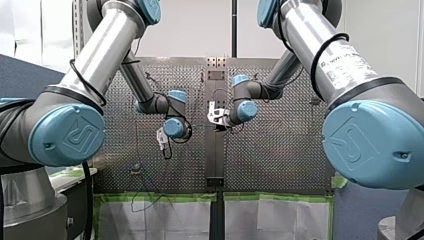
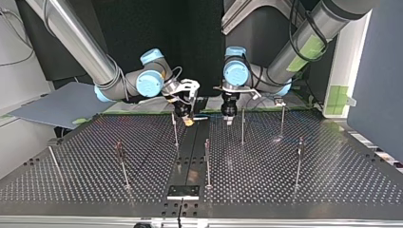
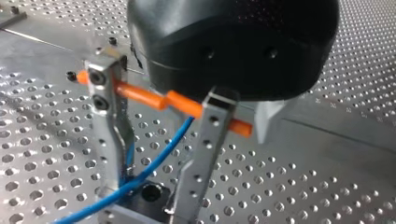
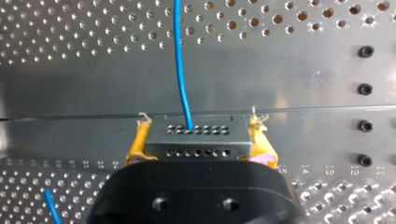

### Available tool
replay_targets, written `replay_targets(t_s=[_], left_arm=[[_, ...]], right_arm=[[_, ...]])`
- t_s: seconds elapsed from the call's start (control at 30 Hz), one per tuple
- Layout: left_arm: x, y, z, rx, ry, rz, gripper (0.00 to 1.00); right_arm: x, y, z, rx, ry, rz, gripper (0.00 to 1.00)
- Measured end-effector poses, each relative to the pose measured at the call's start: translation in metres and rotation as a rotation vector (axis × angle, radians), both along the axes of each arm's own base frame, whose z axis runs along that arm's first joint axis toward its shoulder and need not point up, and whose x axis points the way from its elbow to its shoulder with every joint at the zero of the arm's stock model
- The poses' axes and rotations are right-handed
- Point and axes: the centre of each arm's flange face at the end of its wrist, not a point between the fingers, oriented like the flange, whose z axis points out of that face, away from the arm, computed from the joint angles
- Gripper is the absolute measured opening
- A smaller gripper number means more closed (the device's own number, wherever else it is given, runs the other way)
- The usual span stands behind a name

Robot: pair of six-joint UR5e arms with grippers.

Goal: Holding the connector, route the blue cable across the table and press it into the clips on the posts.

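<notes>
My right hand point(image 4: 200, 129) is clamped on the connector point(image 4: 196, 143), blue cable point(image 4: 180, 60) running out. My left hand point(image 3: 145, 200) looks spread around that cable, I think.

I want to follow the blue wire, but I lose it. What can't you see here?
Wire: runs off the edge of both wrist views; too thin to follow in the top view.
Clips on the posts: too small to make out, top view.
Plug: its near end hidden under my right gripper, right wrist view.
</notes>
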Motion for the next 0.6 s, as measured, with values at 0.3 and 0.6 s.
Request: replay_targets(t_s=[0.3,0.6], left_arm=[[-0.002,0.000,0.023,-0.013,-0.020,0.007,0.00],[-0.010,0.003,0.050,-0.006,-0.020,0.020,0.00]], right_arm=[[-0.002,-0.003,0.001,-0.001,-0.001,-0.004,0.00],[-0.002,-0.003,0.034,-0.032,-0.024,-0.002,0.00]])
